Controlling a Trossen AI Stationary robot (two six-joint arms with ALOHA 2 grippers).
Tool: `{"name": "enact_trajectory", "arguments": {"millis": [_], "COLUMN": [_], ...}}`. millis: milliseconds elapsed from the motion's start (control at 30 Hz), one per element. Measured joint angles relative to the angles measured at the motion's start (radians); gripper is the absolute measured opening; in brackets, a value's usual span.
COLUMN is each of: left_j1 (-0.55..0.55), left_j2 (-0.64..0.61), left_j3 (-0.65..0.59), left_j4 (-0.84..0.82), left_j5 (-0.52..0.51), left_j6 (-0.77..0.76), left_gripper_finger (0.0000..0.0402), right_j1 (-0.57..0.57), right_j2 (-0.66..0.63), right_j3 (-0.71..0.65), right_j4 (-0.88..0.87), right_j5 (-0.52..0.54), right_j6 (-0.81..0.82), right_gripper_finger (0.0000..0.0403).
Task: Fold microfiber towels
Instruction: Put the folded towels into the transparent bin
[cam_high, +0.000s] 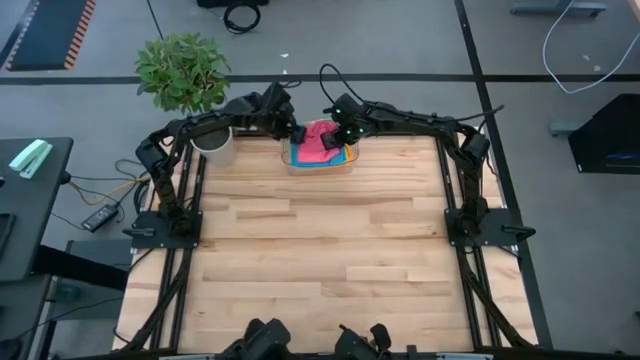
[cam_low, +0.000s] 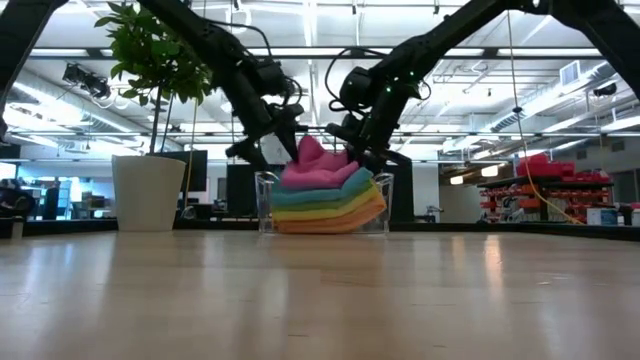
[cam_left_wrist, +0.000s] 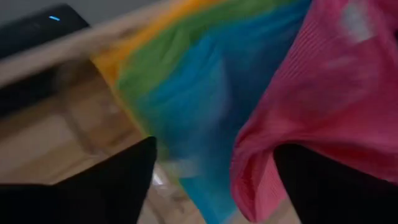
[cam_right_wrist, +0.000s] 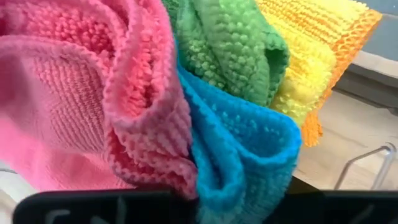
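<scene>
A stack of microfiber towels (cam_low: 330, 200), pink over blue, green, yellow and orange, lies in a clear bin (cam_low: 266, 203) at the table's far edge (cam_high: 296, 160). The pink towel (cam_high: 318, 140) on top is bunched up into a peak. My left gripper (cam_left_wrist: 214, 144) stands open at the stack's left side (cam_high: 297, 133); the pink towel's edge (cam_left_wrist: 261, 168) hangs between its fingers. My right gripper (cam_right_wrist: 230, 199) is at the stack's right side (cam_high: 346, 137), shut on bunched pink and blue cloth. My left gripper: the pink towel hangs close by one finger (cam_left_wrist: 329, 180), and whether it touches it I cannot tell. My right gripper pinches a bunched fold of the pink towel (cam_right_wrist: 155, 168) together with a fold of the blue towel (cam_right_wrist: 242, 174), slanting down from the table's right. The cloth hides its fingertips. Both towels still rest on the stack.
A white pot (cam_high: 215, 147) with a green plant (cam_high: 183, 72) stands just left of the bin, close to my left arm. The wooden tabletop (cam_high: 320, 250) stretches from the bin toward the near edge.
</scene>
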Motion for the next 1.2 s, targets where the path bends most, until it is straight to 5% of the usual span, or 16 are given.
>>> {"name": "enact_trajectory", "arguments": {"millis": [133,300,933,1200], "left_j1": [0.005,-0.006,-0.043,-0.052], "left_j2": [0.000,0.000,-0.001,-0.001], "left_j3": [0.091,0.187,0.233,0.233], "left_j4": [-0.111,-0.186,-0.225,-0.212], "left_j5": [-0.083,-0.124,-0.214,-0.208], "left_j6": [0.041,0.052,0.108,0.172], "left_gripper_finger": [0.0371,0.0384,0.0313,0.0294], "right_j1": [0.004,0.004,-0.013,-0.038], "right_j2": [0.000,0.000,-0.053,-0.124], "right_j3": [0.000,-0.001,0.005,0.005], "right_j4": [0.001,0.001,-0.035,-0.106], "right_j5": [-0.001,-0.002,-0.011,-0.011], "right_j6": [0.006,0.007,0.003,-0.022], "right_gripper_finger": [0.0080,0.0108,0.0265,0.0292]}}
